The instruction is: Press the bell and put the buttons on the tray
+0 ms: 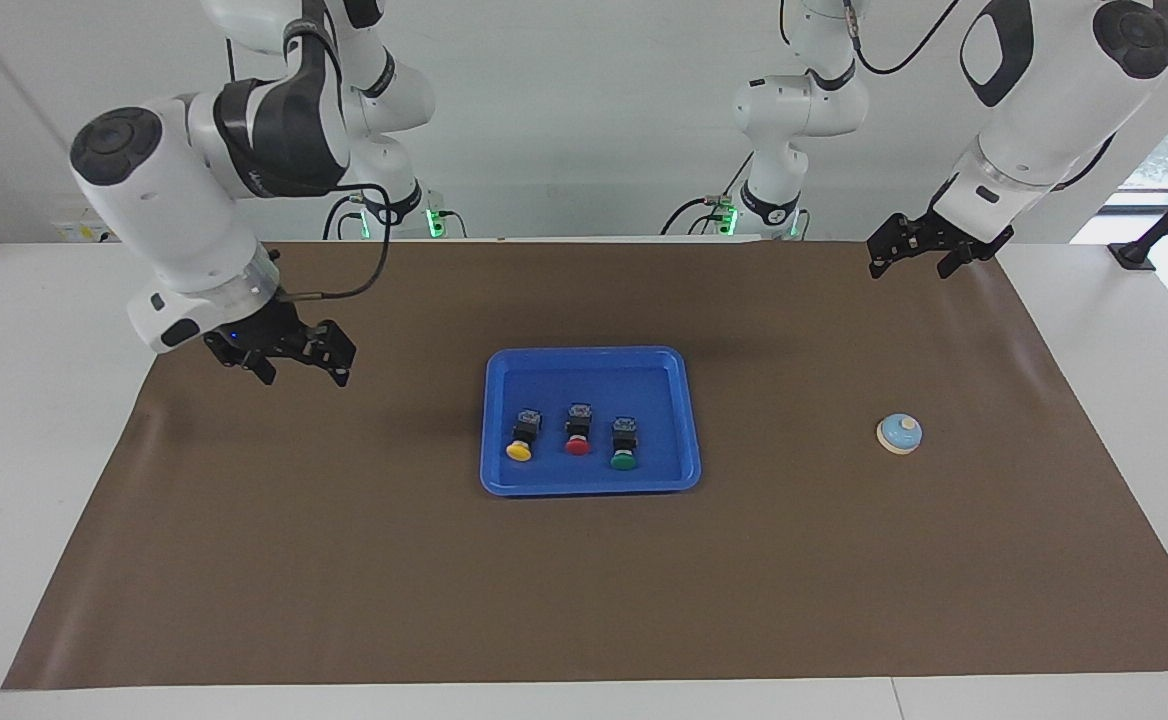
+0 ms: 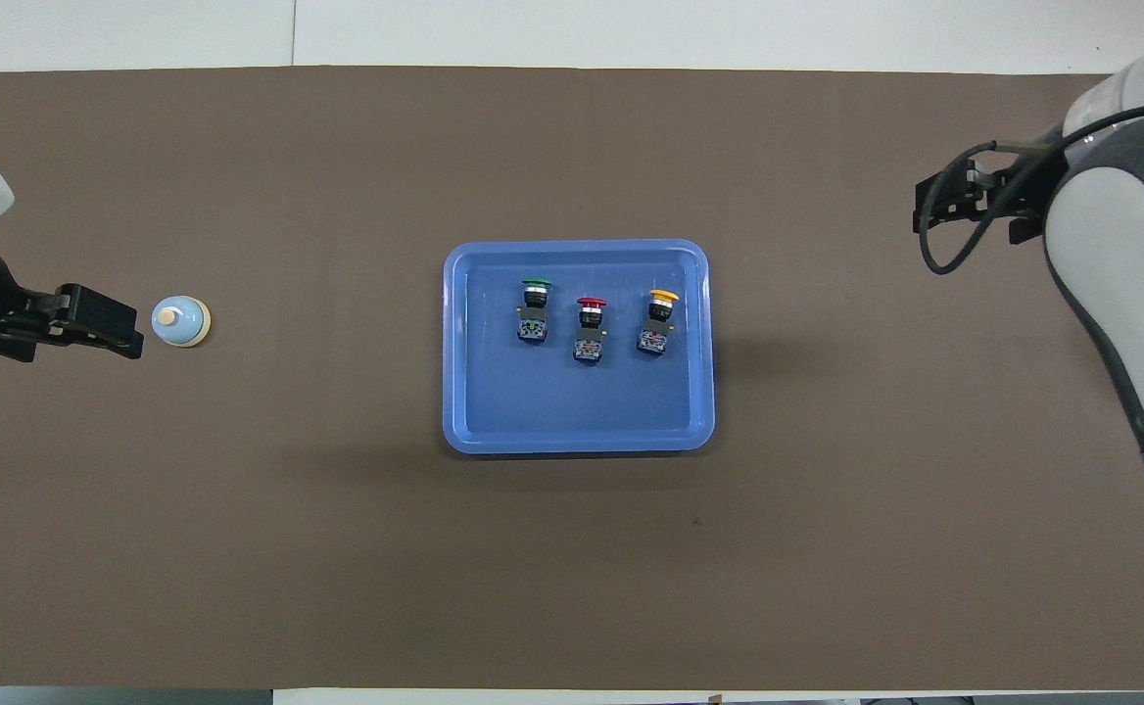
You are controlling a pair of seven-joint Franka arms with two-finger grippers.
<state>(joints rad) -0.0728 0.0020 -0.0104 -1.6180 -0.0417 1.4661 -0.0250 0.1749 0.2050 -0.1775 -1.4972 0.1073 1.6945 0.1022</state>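
Glossy blue plastic tray [image 1: 689, 420] on a matt brown mat [image 1: 344, 560].
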